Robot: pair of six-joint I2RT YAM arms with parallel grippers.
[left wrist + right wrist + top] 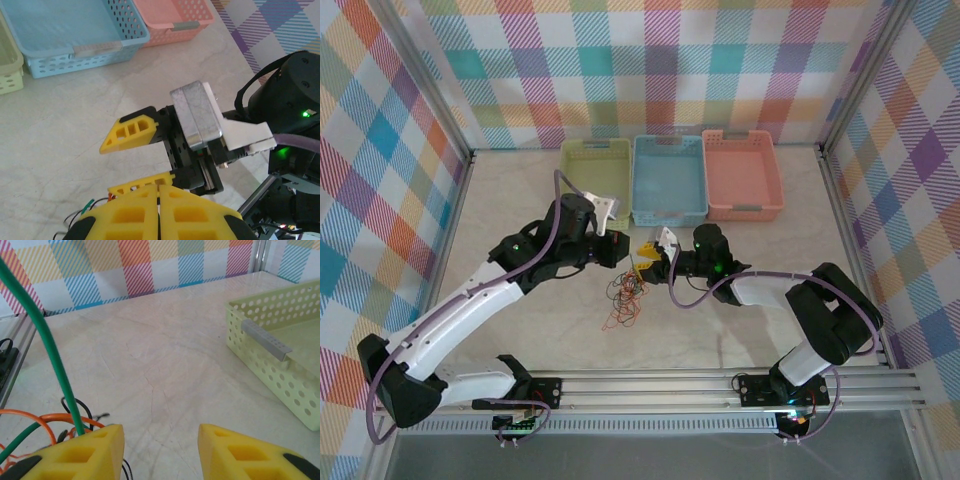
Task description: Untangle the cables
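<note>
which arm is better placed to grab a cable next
Probably right: the right end effector is open, with the green cable beside one finger. The left end effector is shut and would need to open first.

Three baskets [669,180], two arms [470,300], one cable tangle [625,300]

Bright, even light, faint soft shadows; the left tool [159,190] looks slightly blurred up close.
</note>
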